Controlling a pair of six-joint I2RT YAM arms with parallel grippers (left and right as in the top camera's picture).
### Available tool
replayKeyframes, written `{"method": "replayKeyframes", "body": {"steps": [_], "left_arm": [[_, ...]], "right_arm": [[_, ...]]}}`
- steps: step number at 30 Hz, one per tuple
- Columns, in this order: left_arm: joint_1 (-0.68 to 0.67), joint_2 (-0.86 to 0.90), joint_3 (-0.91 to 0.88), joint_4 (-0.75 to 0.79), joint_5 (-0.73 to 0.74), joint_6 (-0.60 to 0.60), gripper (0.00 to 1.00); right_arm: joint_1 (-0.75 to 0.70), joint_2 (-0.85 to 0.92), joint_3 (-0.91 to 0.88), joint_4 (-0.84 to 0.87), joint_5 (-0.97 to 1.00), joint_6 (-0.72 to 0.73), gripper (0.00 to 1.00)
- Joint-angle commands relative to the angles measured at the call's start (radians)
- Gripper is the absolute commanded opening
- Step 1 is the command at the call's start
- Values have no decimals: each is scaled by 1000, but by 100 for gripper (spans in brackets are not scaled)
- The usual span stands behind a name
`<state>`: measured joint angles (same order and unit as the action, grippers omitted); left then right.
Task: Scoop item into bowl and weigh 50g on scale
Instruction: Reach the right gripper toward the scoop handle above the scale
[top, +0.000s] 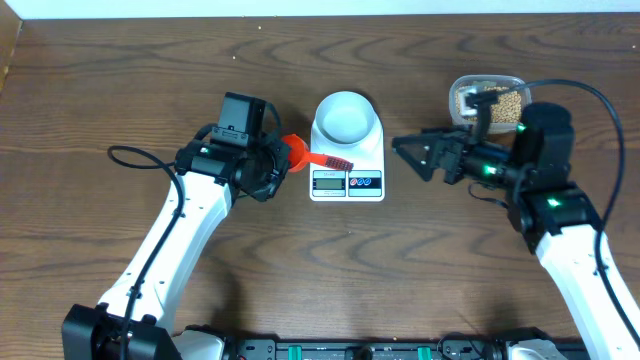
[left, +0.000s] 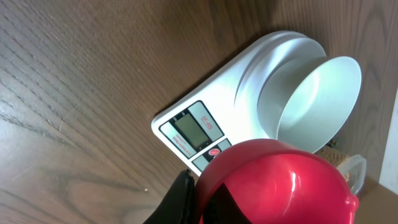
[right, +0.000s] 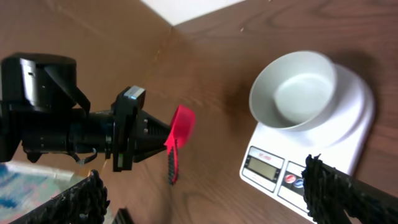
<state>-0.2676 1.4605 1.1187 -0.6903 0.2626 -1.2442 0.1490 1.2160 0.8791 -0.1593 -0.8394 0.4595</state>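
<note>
The left claw (top: 280, 158) is clenched on a red scoop (top: 297, 152), gripping it at the cup end, with the handle pointing right toward the near edge of the scale (top: 347, 182). No beans show in the scoop's cup from overhead, and the wrist views give no clear look inside it. The right claw (top: 408, 158) hangs released, its jaws spread wide and holding nothing, just right of the scale and pointing at it.

Between the two claws, the scale sits on the counter (top: 120, 80) with the bowl (top: 346, 116) resting on its far half. The bowl's inside looks bare and pale in both wrist views, so nothing has gone into it yet. The display is too small to read.

The beans (top: 510, 103) all lie in a clear tub (top: 452, 92) at the far right, partly hidden behind the right arm and well apart from the scoop.

By my reckoning the task is at an early stage. The tool is in hand and the bowl is in place on the scale. Left to do are taking the scoop across to the tub, filling it, tipping beans into the bowl and trimming the amount to the target weight.
</note>
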Motion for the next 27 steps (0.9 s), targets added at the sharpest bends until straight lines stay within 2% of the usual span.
{"method": "replayKeyframes", "body": {"steps": [1,8,12,17,23,27], "left_arm": [[-17,-2,-2,1,-43,-64,7],[-51,-2,-2,4,-43,-84,7],[-74,-2,-2,4,-42,-122,7],[-108,-2,-2,4,-33,-129,7],[-134,-2,-2,4,-10,-157,7],[-147,-2,-2,3,-8,-188,7]], "right_arm": [[38,35,32,29,-9,51,99],[115,80,32,90,66,214,99],[169,93,26,85,74,214,84],[236,116,26,76,128,217,78],[277,139,26,24,196,221,59],[293,144,26,24,220,225,52]]}}
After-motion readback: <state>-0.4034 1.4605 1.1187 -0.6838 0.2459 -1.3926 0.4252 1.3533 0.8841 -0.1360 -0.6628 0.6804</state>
